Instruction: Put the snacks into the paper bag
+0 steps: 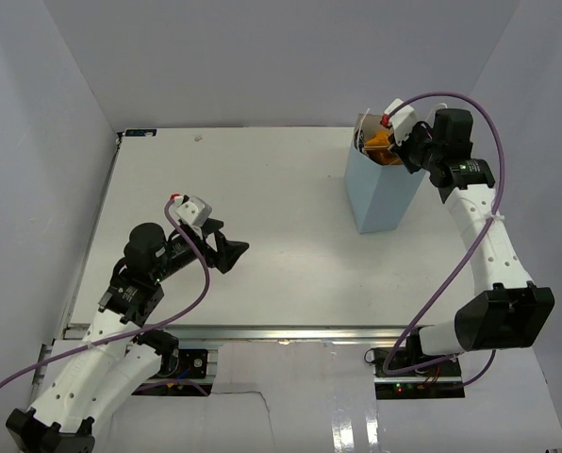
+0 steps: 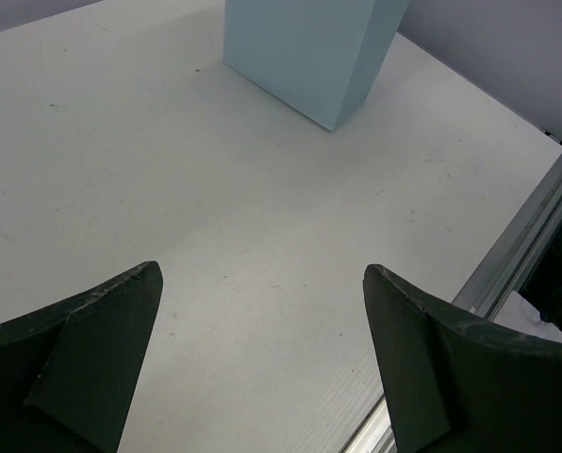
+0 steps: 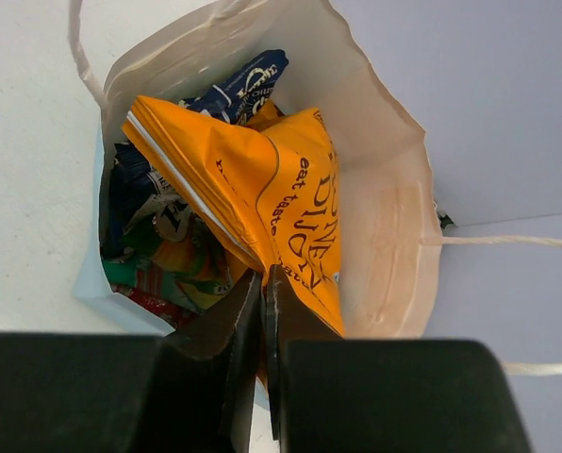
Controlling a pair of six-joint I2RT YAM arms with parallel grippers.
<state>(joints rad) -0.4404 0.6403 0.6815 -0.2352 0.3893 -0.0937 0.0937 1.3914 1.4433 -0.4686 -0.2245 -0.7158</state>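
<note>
We see the tall light-blue paper bag (image 1: 383, 193) standing upright with its mouth open, and every place below is given from it. Our right gripper (image 3: 265, 283) hangs directly over that mouth. Its two fingers are closed to a thin slit, pinching the near edge of the long orange foil chip bag (image 3: 272, 198). That packet is partly inside the paper bag, crumpled and tilted, and its upper end rises above the rim. We judge it is held by the edge so that its length can be fed straight down rather than catching across the opening.

Under the orange packet, inside the paper bag, lie a blue-and-white foil packet (image 3: 248, 85) and green and red ones lower down. The dark bar we cannot make out. A thin white cord handle (image 3: 507, 241) trails outside the rim, clear of the opening.

Our left gripper (image 1: 232, 253) sits well apart from the paper bag, high over the white table (image 1: 262, 189), with its fingers spread wide and holding nothing. It faces the paper bag's base, likely parked out of the way.

No packet shows outside the paper bag, so we judge this to be the last one.
</note>
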